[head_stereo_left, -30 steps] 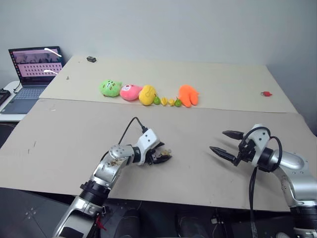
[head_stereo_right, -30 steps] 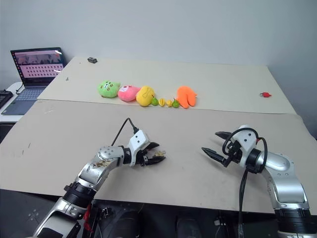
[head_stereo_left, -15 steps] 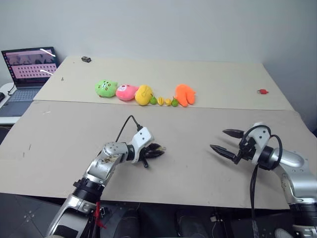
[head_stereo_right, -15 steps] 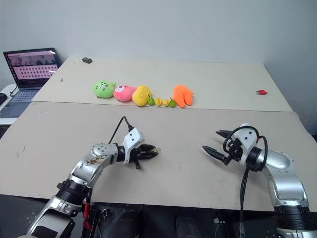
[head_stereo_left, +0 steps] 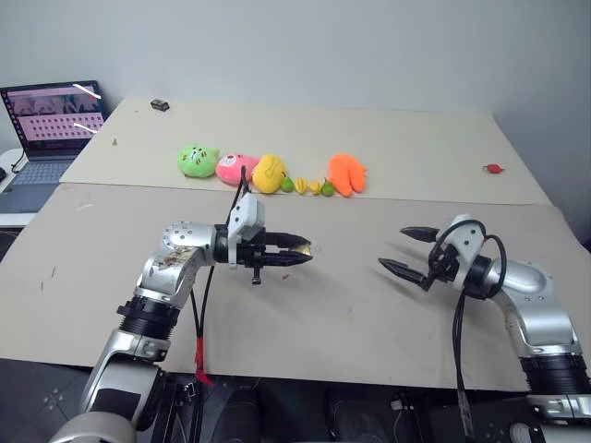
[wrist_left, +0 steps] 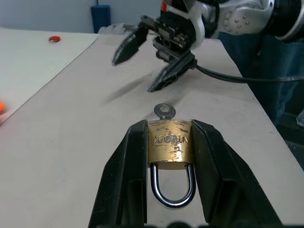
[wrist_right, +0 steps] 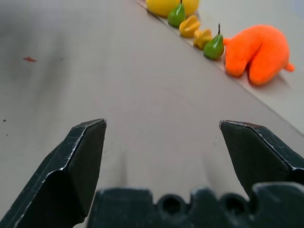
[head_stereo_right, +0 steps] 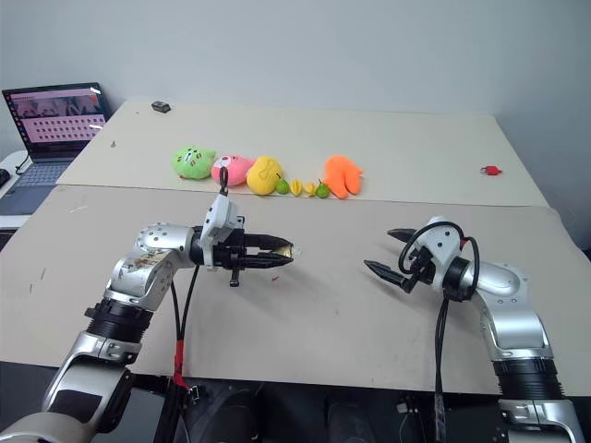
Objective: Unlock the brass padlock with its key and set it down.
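My left gripper (wrist_left: 169, 126) is shut on the brass padlock (wrist_left: 170, 141), one finger on each side of its body. The silvery shackle (wrist_left: 173, 192) points back toward the wrist. The key (wrist_left: 164, 111) sticks out of the padlock's far end, toward the right gripper. In the eye views the left gripper (head_stereo_left: 297, 252) is held level above the table, pointing right, with the padlock (head_stereo_right: 287, 249) a small gold glint at its tips. My right gripper (head_stereo_left: 398, 249) hovers open a short way to the right, facing the padlock with nothing between its fingers (wrist_right: 88, 142).
A row of plush toys (head_stereo_left: 238, 168) and small toy fruits (head_stereo_left: 314, 187) lies along the back table's front edge, with an orange plush (wrist_right: 256, 52) at its right end. A laptop (head_stereo_left: 46, 125) stands far left. A small red object (head_stereo_left: 493, 169) lies back right.
The left gripper has closed on the padlock, lifted it off the table and swung to point right. The right gripper has edged a little toward it, still open.
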Motion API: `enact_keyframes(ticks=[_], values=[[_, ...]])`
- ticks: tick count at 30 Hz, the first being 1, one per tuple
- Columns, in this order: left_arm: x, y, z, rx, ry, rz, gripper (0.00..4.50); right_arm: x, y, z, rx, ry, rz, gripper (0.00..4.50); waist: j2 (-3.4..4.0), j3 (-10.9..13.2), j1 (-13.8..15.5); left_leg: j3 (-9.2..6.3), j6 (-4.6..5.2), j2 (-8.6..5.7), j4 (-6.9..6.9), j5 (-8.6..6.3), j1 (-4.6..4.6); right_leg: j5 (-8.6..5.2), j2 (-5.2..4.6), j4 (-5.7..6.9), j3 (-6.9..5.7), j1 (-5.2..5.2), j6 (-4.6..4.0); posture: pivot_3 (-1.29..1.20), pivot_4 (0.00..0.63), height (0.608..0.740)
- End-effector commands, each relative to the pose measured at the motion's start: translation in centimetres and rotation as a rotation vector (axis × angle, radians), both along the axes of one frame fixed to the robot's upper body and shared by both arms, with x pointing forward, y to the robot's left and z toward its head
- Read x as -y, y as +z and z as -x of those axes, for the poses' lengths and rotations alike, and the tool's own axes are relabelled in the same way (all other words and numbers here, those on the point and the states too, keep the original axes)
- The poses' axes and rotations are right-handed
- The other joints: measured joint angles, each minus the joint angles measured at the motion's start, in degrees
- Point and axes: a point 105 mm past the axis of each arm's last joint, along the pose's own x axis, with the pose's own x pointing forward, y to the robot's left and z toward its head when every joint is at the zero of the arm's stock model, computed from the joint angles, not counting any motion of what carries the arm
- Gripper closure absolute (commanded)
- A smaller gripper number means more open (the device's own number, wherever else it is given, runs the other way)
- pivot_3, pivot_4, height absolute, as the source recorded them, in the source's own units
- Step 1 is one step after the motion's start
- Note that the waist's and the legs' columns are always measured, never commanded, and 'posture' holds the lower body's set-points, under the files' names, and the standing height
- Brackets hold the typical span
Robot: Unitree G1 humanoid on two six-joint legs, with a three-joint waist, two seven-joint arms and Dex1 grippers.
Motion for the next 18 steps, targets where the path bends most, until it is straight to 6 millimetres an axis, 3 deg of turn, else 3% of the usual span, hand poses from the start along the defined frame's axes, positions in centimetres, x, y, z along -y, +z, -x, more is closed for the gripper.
enact_keyframes(ticks=[1,9,13,18], values=[[-0.2,0.7,0.8,0.099,-0.059,-0.021,3.67,-0.5,1.8,0.0,0.133,0.04,0.077,0.0,0.01,0.01,0.04,0.0,0.0,0.0,0.0,0.0,0.01,0.0,0.0,0.02,0.0,0.0,0.0,0.0,0.15,0.717],[0.1,1.2,0.9,0.12,-0.096,-0.007,3.67,-2.6,2.2,0.6,0.233,0.164,0.21,0.0,-0.01,0.02,0.09,0.01,0.0,0.0,0.0,0.0,0.0,0.0,0.0,0.03,0.0,-0.02,0.0,0.0,0.15,0.717],[0.2,1.9,-0.2,0.12,-0.073,0.006,3.67,-3.7,2.3,1.6,0.247,0.237,0.257,0.0,-0.01,0.02,0.14,0.0,0.0,0.0,0.01,0.0,0.0,0.0,0.0,0.04,0.0,-0.01,0.0,0.0,0.15,0.717],[1.0,2.1,-1.7,0.066,-0.048,0.038,3.67,-5.4,4.2,2.0,0.309,0.291,0.245,0.0,-0.02,0.02,0.21,0.0,0.0,-0.01,0.05,0.0,0.0,0.0,0.0,0.05,-0.01,-0.01,0.01,0.0,0.15,0.717]])
